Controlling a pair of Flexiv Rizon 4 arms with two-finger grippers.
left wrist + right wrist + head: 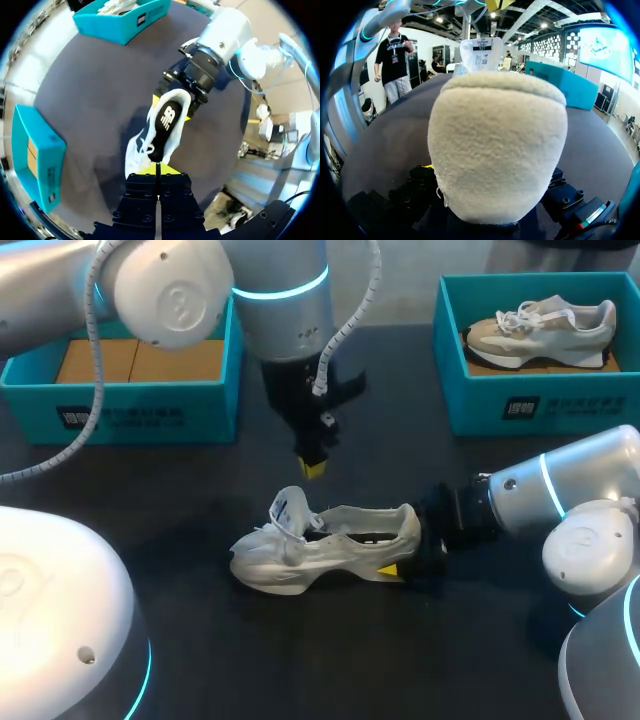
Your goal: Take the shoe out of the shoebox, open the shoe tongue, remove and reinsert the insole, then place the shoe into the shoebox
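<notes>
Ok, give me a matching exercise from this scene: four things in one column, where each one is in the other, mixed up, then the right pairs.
Things
1. white shoe
2. beige shoe
3. left tool
4. right tool

Places
A. inside a teal shoebox
B. clamped on the white shoe's heel
C. standing on the dark table
D. above the white shoe's tongue

Pairs: 1-C, 2-A, 3-D, 4-B
</notes>
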